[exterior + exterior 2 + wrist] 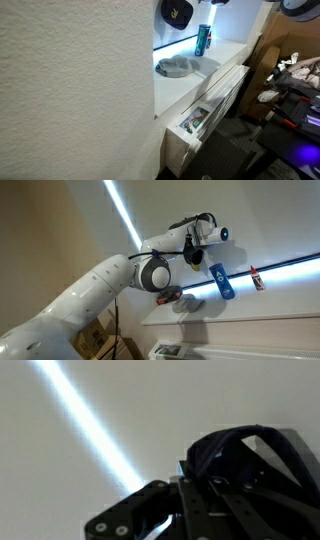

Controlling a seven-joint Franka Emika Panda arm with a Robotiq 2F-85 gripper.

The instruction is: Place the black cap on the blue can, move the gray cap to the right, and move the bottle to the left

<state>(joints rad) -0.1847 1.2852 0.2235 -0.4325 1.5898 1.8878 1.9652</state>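
There are three caps, one can and one bottle, handled by a single arm (pixel 95 295). The pincer (pixel 197 238) is closed on the black cap (pixel 177 12), which hangs in the air clear of the bench (pixel 225 52). In that exterior view the cap sits higher than the blue can (pixel 203 40) and a little to its side, touching nothing below. A pale emblem shows on the cap's crown, too small to read. In the wrist view the black cap (pixel 245 452) fills the lower corner as dark folded fabric against the pincer's frame, with a bright light strip (pixel 85 420) running diagonally behind it.

The one blue can stands upright on the white bench. Its pale markings are visible in both exterior views, but no brand or word can be made out on the can (pixel 221 281).

The gray cap (pixel 178 67) lies on the bench near the can, apart from it and closer to the front edge. It appears again as a soft gray heap (pixel 187 304) below the held black cap (pixel 192 254).

The single bottle (pixel 258 277) is small with a reddish end. It sits on the bench near the can on the side away from the gray cap, and any label on it is too small to read.
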